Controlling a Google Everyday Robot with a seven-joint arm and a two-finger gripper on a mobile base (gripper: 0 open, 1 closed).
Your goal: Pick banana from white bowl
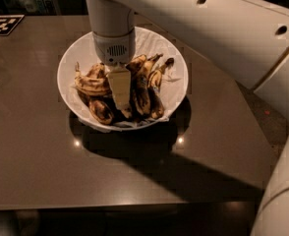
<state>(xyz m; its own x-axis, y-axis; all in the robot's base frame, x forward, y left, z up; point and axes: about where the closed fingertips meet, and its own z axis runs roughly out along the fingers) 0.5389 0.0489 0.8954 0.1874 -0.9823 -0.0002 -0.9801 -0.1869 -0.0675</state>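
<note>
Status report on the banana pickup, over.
Claw down inside white bowl, among the fruit. Banana lying in bowl, not lifted. Darker bananas crowding it.
</note>
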